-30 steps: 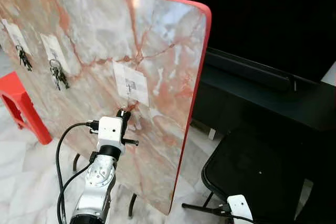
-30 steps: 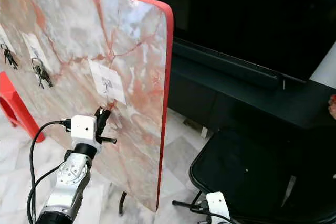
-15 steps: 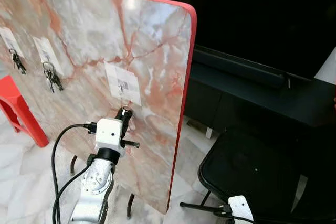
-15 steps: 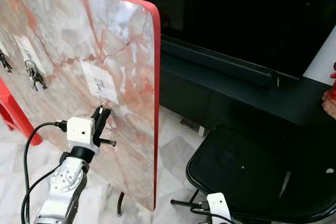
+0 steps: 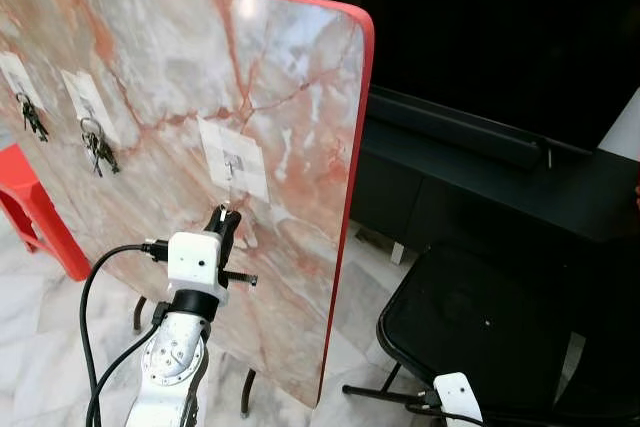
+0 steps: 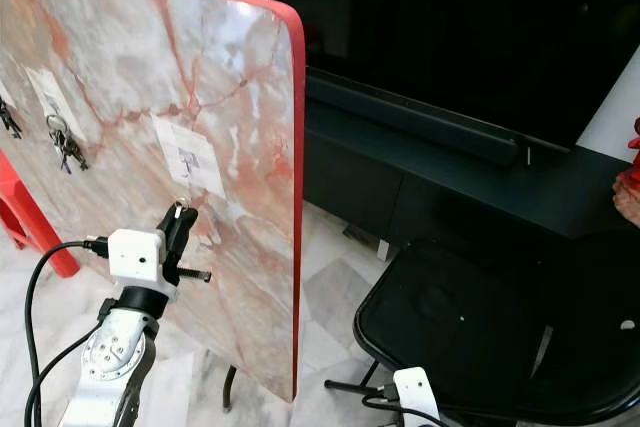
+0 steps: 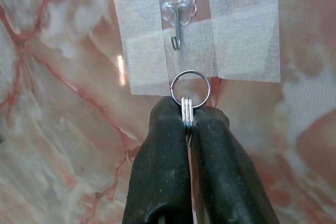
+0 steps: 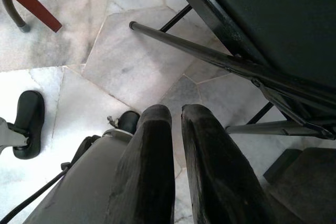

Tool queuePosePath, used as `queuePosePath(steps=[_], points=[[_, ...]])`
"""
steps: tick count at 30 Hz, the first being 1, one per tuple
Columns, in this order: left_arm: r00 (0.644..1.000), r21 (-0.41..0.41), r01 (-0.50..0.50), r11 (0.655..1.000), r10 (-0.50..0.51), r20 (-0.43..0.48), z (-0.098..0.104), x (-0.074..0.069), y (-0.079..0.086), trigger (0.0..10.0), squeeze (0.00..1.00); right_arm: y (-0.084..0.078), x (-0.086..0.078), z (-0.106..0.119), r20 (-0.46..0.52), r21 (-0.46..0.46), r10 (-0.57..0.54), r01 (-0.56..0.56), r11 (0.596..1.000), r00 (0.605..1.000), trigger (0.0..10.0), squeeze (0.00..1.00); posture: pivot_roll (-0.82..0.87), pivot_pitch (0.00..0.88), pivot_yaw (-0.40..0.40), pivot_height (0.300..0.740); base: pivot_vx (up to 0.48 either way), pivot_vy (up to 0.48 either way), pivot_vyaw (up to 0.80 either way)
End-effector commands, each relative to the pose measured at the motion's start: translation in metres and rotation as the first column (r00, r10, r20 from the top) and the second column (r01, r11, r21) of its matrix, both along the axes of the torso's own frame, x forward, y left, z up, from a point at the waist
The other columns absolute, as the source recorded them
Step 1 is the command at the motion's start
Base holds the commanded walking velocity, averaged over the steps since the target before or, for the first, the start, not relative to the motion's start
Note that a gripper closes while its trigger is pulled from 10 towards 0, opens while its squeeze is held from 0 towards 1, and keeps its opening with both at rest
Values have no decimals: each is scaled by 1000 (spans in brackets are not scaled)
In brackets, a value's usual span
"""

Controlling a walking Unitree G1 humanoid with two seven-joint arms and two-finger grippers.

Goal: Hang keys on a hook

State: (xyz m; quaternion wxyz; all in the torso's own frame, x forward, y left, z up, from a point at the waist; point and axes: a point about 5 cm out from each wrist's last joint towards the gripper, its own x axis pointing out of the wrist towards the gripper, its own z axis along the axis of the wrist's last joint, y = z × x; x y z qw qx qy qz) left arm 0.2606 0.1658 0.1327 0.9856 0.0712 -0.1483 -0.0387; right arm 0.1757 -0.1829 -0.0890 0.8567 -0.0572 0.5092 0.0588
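Metal key ring (image 7: pixel 189 88) pinched in left hand (image 7: pixel 188 124), below hook (image 7: pixel 178 30).

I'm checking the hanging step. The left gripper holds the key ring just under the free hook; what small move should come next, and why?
Probably a short lift toward the board. The left gripper is shut on the key ring, which sits just below the hook, not yet on it. The hook's tip points up, so the ring likely has to rise above the tip, then lower onto it.

Open gap between key ring (image 7: pixel 190 87) and hook (image 7: pixel 178 29) above.
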Motion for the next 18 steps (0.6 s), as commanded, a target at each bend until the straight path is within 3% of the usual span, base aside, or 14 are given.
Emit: queuePosePath(steps=[1,18], points=[[1000,2,-5,1000,5,12,7,2,1,10000,0,-3,2,1,1,-9,6,-6,1000,1000,10000,0,44,0,-57,740,0,0,0],[1000,-56,-30,998,31,6,14,11,6,10000,0,-3,2,1,1,-12,5,-5,1000,1000,10000,0,43,0,-59,740,0,0,0]])
